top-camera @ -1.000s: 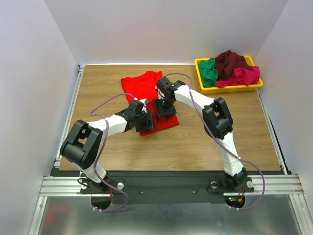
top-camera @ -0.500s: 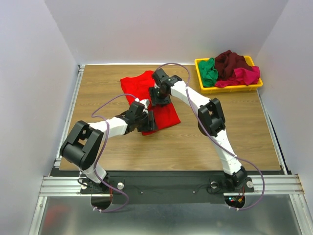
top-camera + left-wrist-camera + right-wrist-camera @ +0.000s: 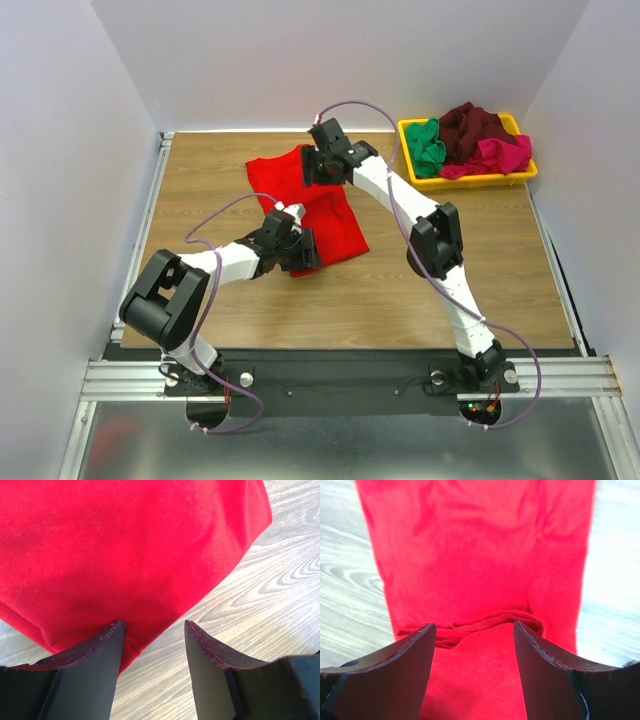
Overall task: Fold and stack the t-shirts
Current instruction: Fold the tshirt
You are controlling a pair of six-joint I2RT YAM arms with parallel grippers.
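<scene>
A bright red t-shirt [image 3: 320, 215] lies partly folded on the wooden table, running from the back middle toward the centre. My left gripper [image 3: 303, 250] is open and low over the shirt's near corner; in the left wrist view the red cloth [image 3: 130, 550] fills the upper frame and the left fingertip [image 3: 107, 642] overlaps its edge. My right gripper [image 3: 312, 166] is open over the shirt's far end; the right wrist view shows a folded crease of the red shirt [image 3: 485, 622] between its fingers. Green [image 3: 428, 145], dark maroon [image 3: 470, 127] and magenta-pink [image 3: 505, 153] shirts lie bundled in the tray.
A yellow plastic tray [image 3: 468, 181] stands at the back right corner of the table. White walls close in the table on the left, back and right. Bare wood [image 3: 450, 290] lies to the front and right of the red shirt.
My right gripper has moved from the middle of the red shirt toward its far end. The left gripper has stayed at the shirt's near corner, shifting only slightly.
</scene>
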